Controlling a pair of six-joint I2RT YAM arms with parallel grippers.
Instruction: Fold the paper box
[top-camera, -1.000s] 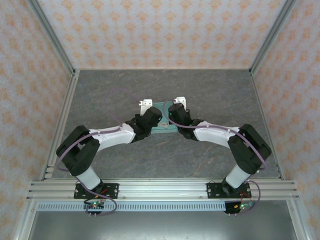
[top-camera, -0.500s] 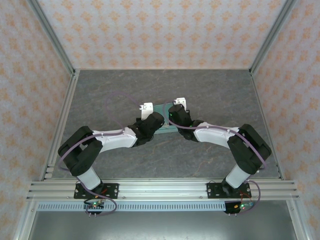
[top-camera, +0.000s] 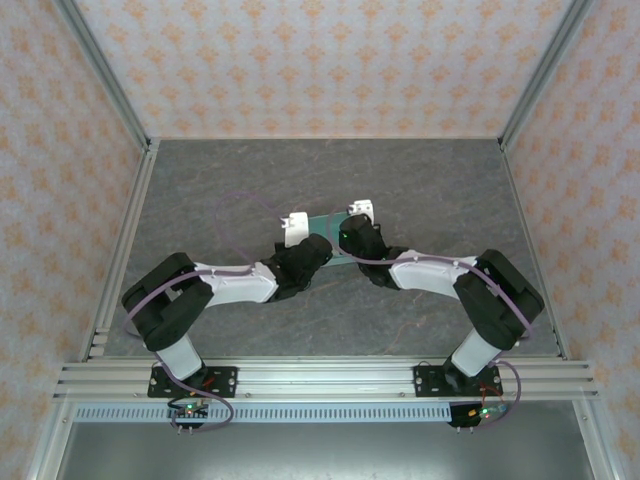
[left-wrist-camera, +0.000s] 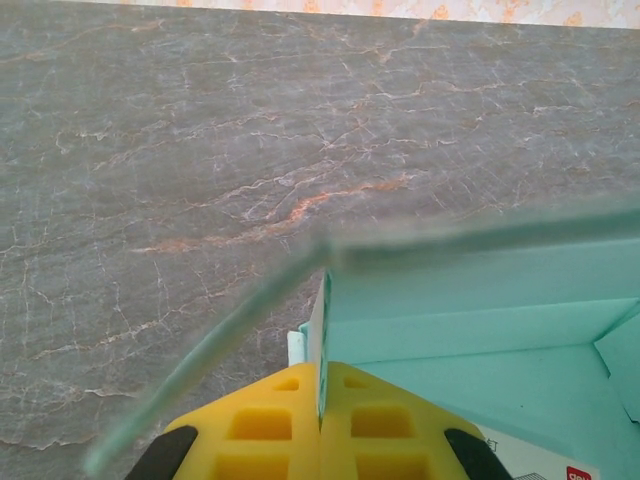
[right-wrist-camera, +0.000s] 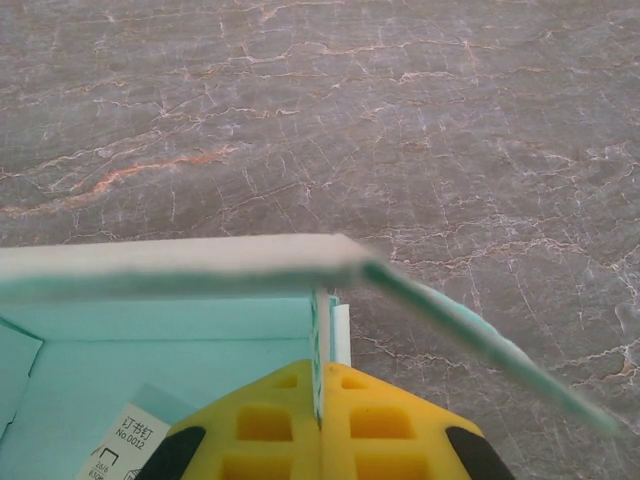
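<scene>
Mint paper box (top-camera: 327, 222) — half-folded, mid-table

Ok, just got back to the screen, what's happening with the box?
Both arms are on the mint-green paper box at mid-table. The left gripper is shut on its card wall at one end, the right gripper on the wall opposite. The box is open, a white printed label inside.

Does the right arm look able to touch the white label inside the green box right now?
Probably not: the right gripper is shut on a wall of the paper box, with the white label lying inside, to one side. It would have to let go first.
</scene>
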